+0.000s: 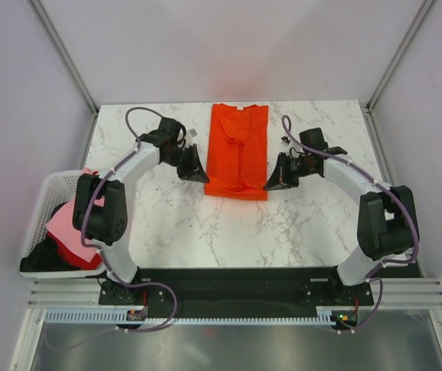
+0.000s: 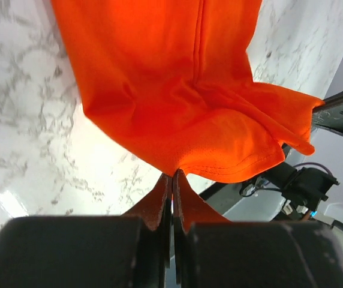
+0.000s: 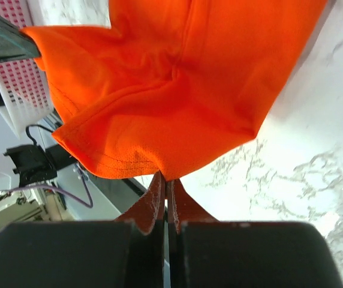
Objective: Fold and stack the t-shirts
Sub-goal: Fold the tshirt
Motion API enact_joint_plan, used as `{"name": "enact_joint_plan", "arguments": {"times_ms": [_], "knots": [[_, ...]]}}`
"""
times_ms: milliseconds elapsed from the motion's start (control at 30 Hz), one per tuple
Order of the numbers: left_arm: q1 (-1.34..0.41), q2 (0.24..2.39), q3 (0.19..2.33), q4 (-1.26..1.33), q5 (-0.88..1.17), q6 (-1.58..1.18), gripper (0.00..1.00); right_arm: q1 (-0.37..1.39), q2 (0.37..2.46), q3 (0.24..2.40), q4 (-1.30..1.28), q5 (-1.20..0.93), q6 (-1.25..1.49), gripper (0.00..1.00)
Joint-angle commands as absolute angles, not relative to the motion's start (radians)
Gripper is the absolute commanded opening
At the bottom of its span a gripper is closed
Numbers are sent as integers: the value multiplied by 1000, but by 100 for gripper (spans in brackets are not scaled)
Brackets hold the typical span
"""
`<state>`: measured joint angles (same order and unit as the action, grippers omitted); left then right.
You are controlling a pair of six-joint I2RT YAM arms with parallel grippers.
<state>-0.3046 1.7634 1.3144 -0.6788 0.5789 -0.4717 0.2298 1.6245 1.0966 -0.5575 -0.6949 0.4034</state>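
The orange t-shirt (image 1: 237, 148) lies lengthwise at the back middle of the marble table, sides folded in, collar at the far end. My left gripper (image 1: 203, 177) is shut on its near left hem corner, and my right gripper (image 1: 270, 184) is shut on its near right hem corner. In the left wrist view the orange t-shirt (image 2: 171, 90) rises from my left gripper (image 2: 173, 175), its hem lifted off the table. In the right wrist view the orange t-shirt (image 3: 177, 84) hangs the same way from my right gripper (image 3: 164, 179). Pink (image 1: 69, 224), red and black t-shirts (image 1: 45, 259) lie in the basket.
A white lattice basket (image 1: 51, 195) stands at the table's left edge beside the left arm. The marble table (image 1: 229, 232) reaches to grey walls at the back and sides. The black base rail runs along the near edge.
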Motion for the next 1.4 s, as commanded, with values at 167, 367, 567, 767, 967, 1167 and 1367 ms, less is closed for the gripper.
{"name": "enact_joint_plan", "arguments": {"times_ms": [167, 367, 567, 767, 967, 1167, 1367], "knots": [[-307, 1948, 1571, -675, 549, -380, 2, 181, 1762, 1310, -469, -649, 388, 0], [-299, 2052, 1678, -672, 509, -353, 2, 176, 1873, 1419, -463, -620, 354, 0], [-298, 2121, 1762, -670, 469, -330, 2, 178, 1977, 1491, -463, -595, 316, 0], [-298, 2180, 1819, -660, 425, -324, 2, 176, 2055, 1568, -460, -571, 281, 0], [-296, 2200, 1824, -660, 405, -319, 3, 179, 2115, 1647, -454, -558, 272, 1], [-295, 2188, 1833, -660, 315, -299, 59, 186, 2102, 1661, -454, -519, 261, 42], [-293, 2094, 1810, -722, 215, -209, 86, 150, 1938, 1547, -478, -528, 255, 53]]}}
